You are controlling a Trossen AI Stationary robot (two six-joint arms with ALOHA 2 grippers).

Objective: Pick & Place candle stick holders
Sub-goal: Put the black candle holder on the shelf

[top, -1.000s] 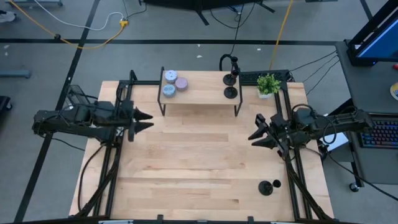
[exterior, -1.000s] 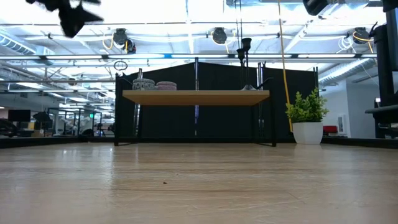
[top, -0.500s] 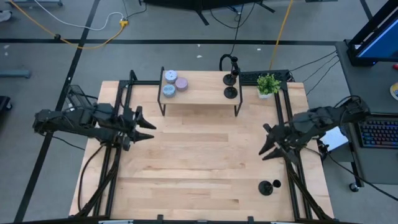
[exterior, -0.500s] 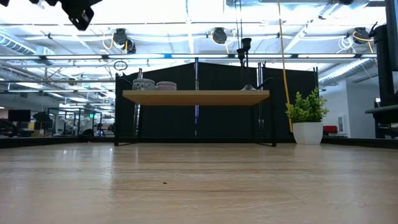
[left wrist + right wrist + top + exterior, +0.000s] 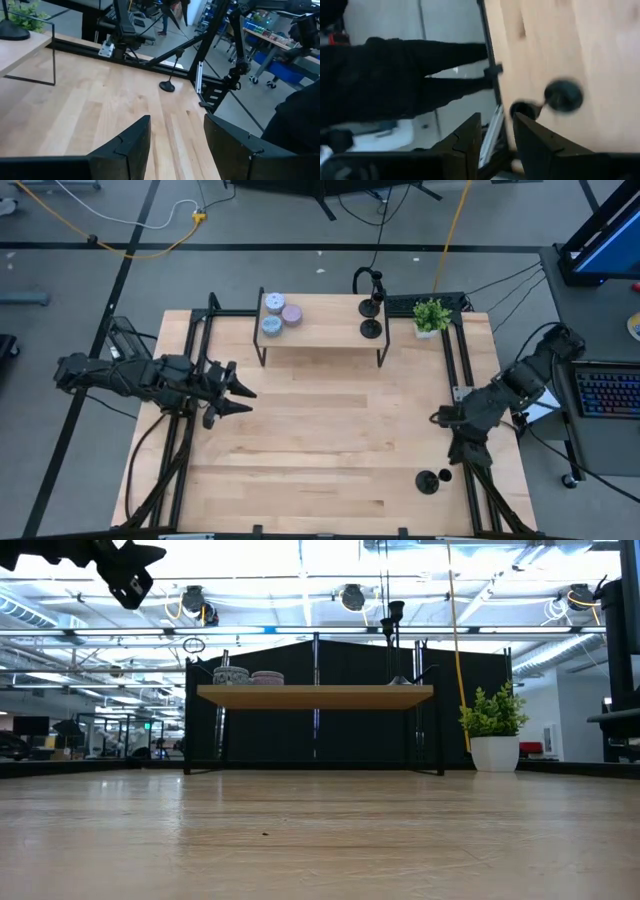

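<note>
One candle stick holder (image 5: pixel 428 481) stands upright on the tabletop (image 5: pixel 320 450) at the near right edge. My right gripper (image 5: pixel 457 451) hangs just beyond it, fingers a narrow gap apart, empty. My left gripper (image 5: pixel 238 399) hovers over the left side, fingers moderately apart, holding nothing. Farthest back, two candle stick holders (image 5: pixel 371 329) stand upright on the shelf (image 5: pixel 320 332), right end.

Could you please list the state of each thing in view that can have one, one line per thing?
Left gripper: open, empty, above the table's left side.
Right gripper: open, empty, near the upright holder on the table.
Two candle stick holders on shelf: upright.
Third candle stick holder: standing upright on the table.
Candle tins: lids on, on the shelf.
Plant: upright.
</note>
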